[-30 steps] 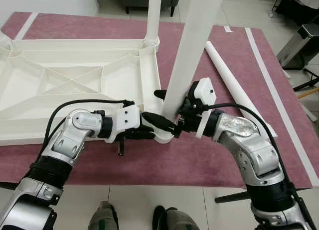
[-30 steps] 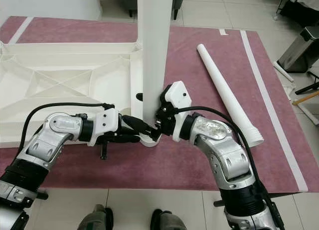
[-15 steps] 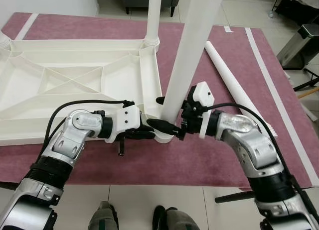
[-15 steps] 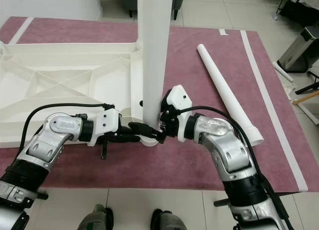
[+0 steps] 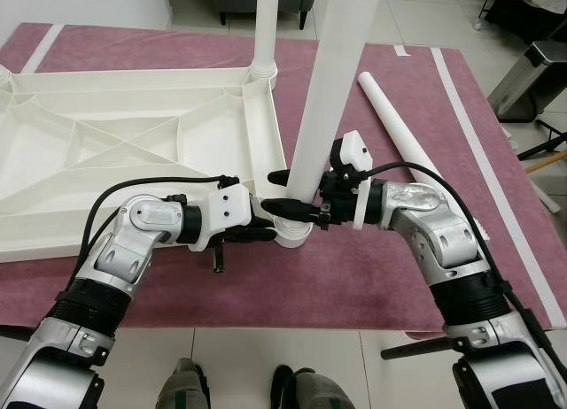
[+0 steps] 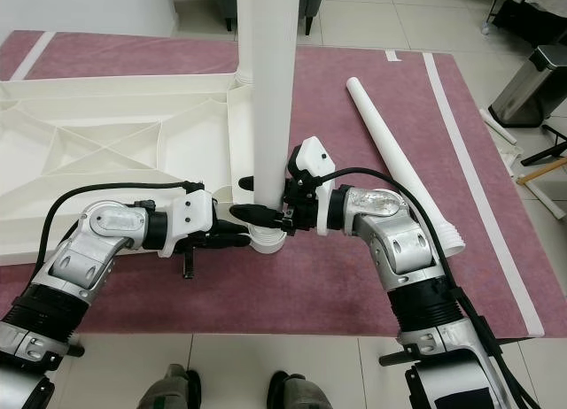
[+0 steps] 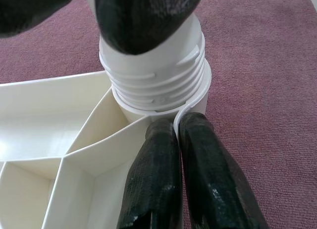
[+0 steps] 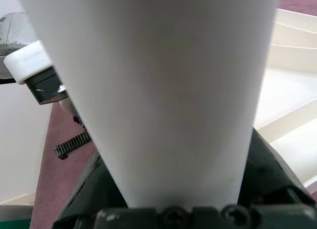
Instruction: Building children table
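The right claw (image 5: 292, 190) grips the upright leg (image 5: 323, 108) just above its threaded foot, which sits in the corner socket (image 7: 158, 97) of the upturned tabletop (image 5: 133, 152) on the maroon rug (image 5: 372, 267). The leg's long axis runs straight up from the socket. The left claw (image 5: 266, 234), fingers (image 7: 173, 179) closed together, grips the tabletop's edge wall beside the socket. A spare leg (image 5: 412, 152) lies well apart on the right; another leg (image 5: 266, 24) stands at the far corner.

upright leg (image 6: 266, 99) top cut off, tabletop (image 5: 106, 152) left side cropped
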Motion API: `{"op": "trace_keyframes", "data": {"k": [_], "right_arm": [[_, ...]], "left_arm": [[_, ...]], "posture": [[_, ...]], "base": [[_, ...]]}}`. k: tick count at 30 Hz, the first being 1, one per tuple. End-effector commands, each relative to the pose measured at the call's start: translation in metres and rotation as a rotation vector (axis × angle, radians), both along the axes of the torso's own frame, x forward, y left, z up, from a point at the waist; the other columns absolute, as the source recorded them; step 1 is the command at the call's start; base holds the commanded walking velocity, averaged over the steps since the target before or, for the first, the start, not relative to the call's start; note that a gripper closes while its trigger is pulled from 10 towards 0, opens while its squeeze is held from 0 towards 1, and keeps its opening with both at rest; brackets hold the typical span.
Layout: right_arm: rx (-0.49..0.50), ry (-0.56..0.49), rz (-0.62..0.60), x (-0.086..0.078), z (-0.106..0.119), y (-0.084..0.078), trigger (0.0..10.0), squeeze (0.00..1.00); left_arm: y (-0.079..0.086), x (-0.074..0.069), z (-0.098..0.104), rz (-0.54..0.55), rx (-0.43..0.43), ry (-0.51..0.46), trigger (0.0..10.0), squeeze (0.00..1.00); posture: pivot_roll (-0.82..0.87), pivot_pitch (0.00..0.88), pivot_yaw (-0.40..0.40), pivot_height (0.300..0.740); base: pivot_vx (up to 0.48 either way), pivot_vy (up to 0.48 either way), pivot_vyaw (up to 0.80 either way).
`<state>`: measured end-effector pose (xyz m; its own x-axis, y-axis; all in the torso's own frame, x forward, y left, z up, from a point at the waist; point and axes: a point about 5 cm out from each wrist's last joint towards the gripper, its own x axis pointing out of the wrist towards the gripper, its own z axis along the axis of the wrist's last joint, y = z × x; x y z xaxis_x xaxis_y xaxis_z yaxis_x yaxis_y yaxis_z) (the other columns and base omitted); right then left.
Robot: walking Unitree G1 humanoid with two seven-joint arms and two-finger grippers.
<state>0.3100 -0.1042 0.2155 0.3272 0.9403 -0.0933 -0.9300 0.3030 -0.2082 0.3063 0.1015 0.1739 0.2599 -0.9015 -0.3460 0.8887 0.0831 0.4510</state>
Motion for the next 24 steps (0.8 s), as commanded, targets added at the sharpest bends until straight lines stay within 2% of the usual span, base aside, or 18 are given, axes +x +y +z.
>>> {"op": "trace_keyframes", "data": {"k": [1, 2, 3, 4, 5, 8, 9, 10, 13, 14, 16, 17, 18, 21, 22, 24], "right_arm": [[-0.013, 0.032, -0.045, 0.001, -0.010, 0.001, 0.0, 0.00], [-0.024, 0.039, -0.109, 0.001, -0.017, 0.002, 0.0, 0.00], [-0.024, 0.039, -0.109, 0.001, -0.017, 0.002, 0.0, 0.00], [-0.034, 0.049, -0.196, 0.001, -0.025, 0.003, 0.0, 0.00], [-0.034, 0.049, -0.196, 0.001, -0.025, 0.003, 0.0, 0.00], [-0.031, 0.085, -0.398, 0.000, -0.038, 0.005, 0.0, 0.00], [-0.026, 0.092, -0.503, -0.001, -0.042, 0.007, 0.0, 0.00], [-0.026, 0.092, -0.503, -0.001, -0.042, 0.007, 0.0, 0.00], [0.001, 0.135, -0.729, -0.001, -0.048, 0.011, 0.0, 0.00], [0.001, 0.135, -0.729, -0.001, -0.048, 0.011, 0.0, 0.00], [0.074, 0.219, -0.964, -0.003, -0.055, 0.014, 0.0, 0.00], [0.092, 0.243, -1.032, -0.005, -0.057, 0.016, 0.0, 0.00], [0.092, 0.243, -1.032, -0.005, -0.057, 0.016, 0.0, 0.00], [0.132, 0.256, -1.032, -0.012, -0.057, 0.031, 0.0, 0.00], [0.142, 0.232, -0.988, -0.013, -0.053, 0.035, 4.4, 0.00], [0.145, 0.216, -0.966, -0.013, -0.050, 0.038, 4.4, 0.00]], "left_arm": [[-0.001, -0.002, -0.004, 0.041, -0.042, -0.002, 0.0, 0.00], [-0.001, -0.003, -0.004, 0.039, -0.047, -0.002, 0.0, 0.00], [-0.001, -0.003, -0.004, 0.039, -0.047, -0.002, 0.0, 0.00], [-0.002, -0.003, -0.003, 0.036, -0.053, -0.002, 0.0, 0.00], [-0.002, -0.003, -0.003, 0.036, -0.053, -0.002, 0.0, 0.00], [-0.003, -0.003, -0.001, 0.029, -0.061, 0.000, 0.0, 0.00], [-0.003, -0.004, -0.001, 0.025, -0.064, 0.003, 0.0, 0.00], [-0.003, -0.004, -0.001, 0.025, -0.064, 0.003, 0.0, 0.00], [-0.004, -0.005, 0.000, 0.012, -0.067, 0.010, 0.0, 0.00], [-0.004, -0.005, 0.000, 0.012, -0.067, 0.010, 0.0, 0.00], [-0.005, -0.006, 0.000, 0.000, -0.067, 0.015, 0.0, 0.00], [-0.006, -0.006, 0.000, -0.004, -0.067, 0.016, 0.0, 0.00], [-0.006, -0.006, 0.000, -0.004, -0.067, 0.016, 0.0, 0.00], [-0.006, -0.007, 0.000, -0.012, -0.064, 0.021, 0.0, 0.00], [-0.005, -0.007, 0.000, -0.013, -0.063, 0.022, 0.0, 0.00], [-0.005, -0.007, 0.000, -0.011, -0.062, 0.023, 0.0, 0.00]], "posture": [[0.09, 0.160, -0.018, 0.740], [0.09, 0.160, -0.019, 0.740], [0.09, 0.160, -0.019, 0.740], [0.09, 0.159, -0.018, 0.740], [0.09, 0.159, -0.018, 0.740], [0.08, 0.159, -0.018, 0.740], [0.08, 0.160, -0.015, 0.740], [0.08, 0.160, -0.015, 0.740], [0.08, 0.161, -0.014, 0.740], [0.08, 0.161, -0.014, 0.740], [0.08, 0.165, -0.009, 0.740], [0.08, 0.165, -0.009, 0.740], [0.08, 0.165, -0.009, 0.740], [0.08, 0.169, -0.005, 0.740], [0.08, 0.169, -0.006, 0.740], [0.08, 0.169, -0.006, 0.740]], "base": [[0.000, 0.000, 0.00], [0.000, 0.000, 0.00], [0.000, 0.000, 0.00], [0.000, 0.000, 0.00], [0.000, 0.000, 0.00], [0.000, 0.000, 0.00], [0.000, 0.000, 0.00], [0.000, 0.000, 0.00], [0.000, 0.000, 0.00], [0.000, 0.000, 0.00], [0.000, 0.000, 0.00], [0.000, 0.000, 0.00], [0.000, 0.000, 0.00], [0.000, 0.000, 0.00], [0.000, 0.000, 0.00], [0.000, 0.000, 0.00]]}}
